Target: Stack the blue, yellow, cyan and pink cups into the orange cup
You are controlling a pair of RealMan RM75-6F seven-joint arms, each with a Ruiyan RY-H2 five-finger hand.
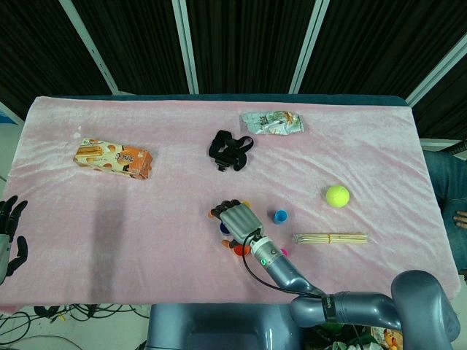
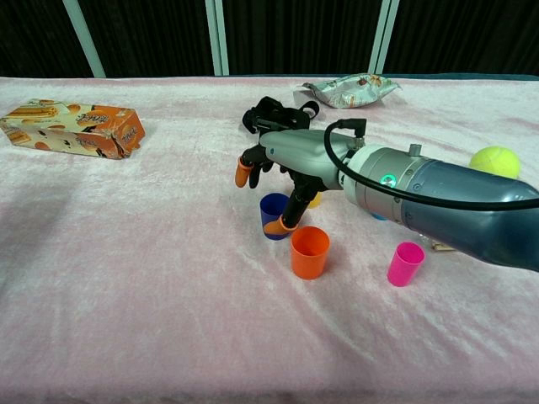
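under the right hand, near the middle of the table: the blue cup beside the orange cup.

the blue cup [image 2: 274, 214] is judged to be a small, light, stiff plastic thing with smooth, rather slippery walls, easily tipped on the soft pink cloth [image 2: 126, 278]; it is best taken by the rim or pinched across the upper wall. it stands upright just left of and slightly beyond the orange cup [image 2: 309, 252], the two close together. the right hand [image 2: 282, 164] is held over it with fingers spread and pointing down; one fingertip [image 2: 285, 224] is seen at the cup's near rim, though a firm hold cannot be told and nothing is seen lifted. the yellow cup [image 2: 314, 200] is mostly hidden behind the hand. the pink cup [image 2: 405, 263] stands to the right, apart; the cyan cup [image 1: 281, 216] lies beyond it and slightly left. the left hand [image 1: 10, 237] is held open at the far left edge, holding nothing.
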